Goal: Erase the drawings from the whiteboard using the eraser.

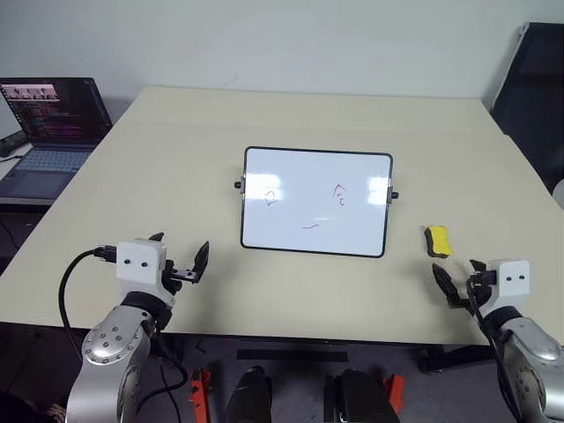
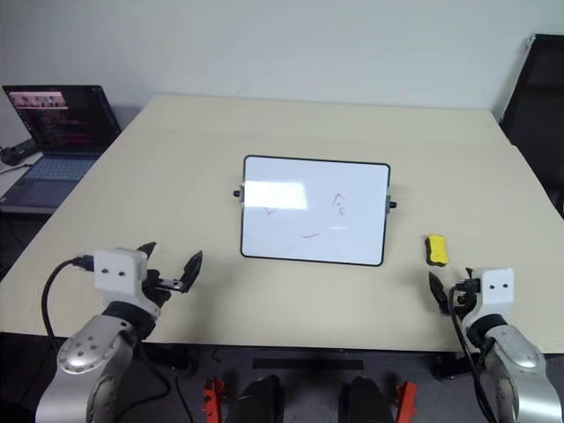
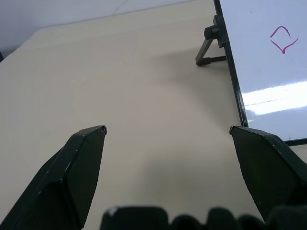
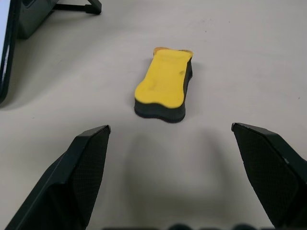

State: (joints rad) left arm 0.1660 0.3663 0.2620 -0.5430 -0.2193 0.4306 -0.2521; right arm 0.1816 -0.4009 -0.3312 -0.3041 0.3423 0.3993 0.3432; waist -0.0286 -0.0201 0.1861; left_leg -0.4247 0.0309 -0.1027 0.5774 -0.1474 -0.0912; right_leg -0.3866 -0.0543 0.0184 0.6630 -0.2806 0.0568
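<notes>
The whiteboard [image 1: 317, 176] stands propped at the middle of the table, with thin red drawings [image 1: 340, 196] scattered on its white face. One diamond-shaped scribble [image 3: 283, 39] is plain in the left wrist view. The yellow eraser [image 1: 438, 241] with its dark underside lies flat on the table to the right of the board. My right gripper [image 1: 456, 269] hovers open just short of the eraser [image 4: 164, 85], with nothing between its fingers. Near the table's front left, my left gripper [image 1: 181, 243] is open and empty, off the board's lower left corner.
The beige table [image 1: 176, 159] has bare room all around the board. An open laptop [image 1: 53, 123] sits on a lower surface off the table's left side. A black chair [image 1: 533, 79] stands at the far right.
</notes>
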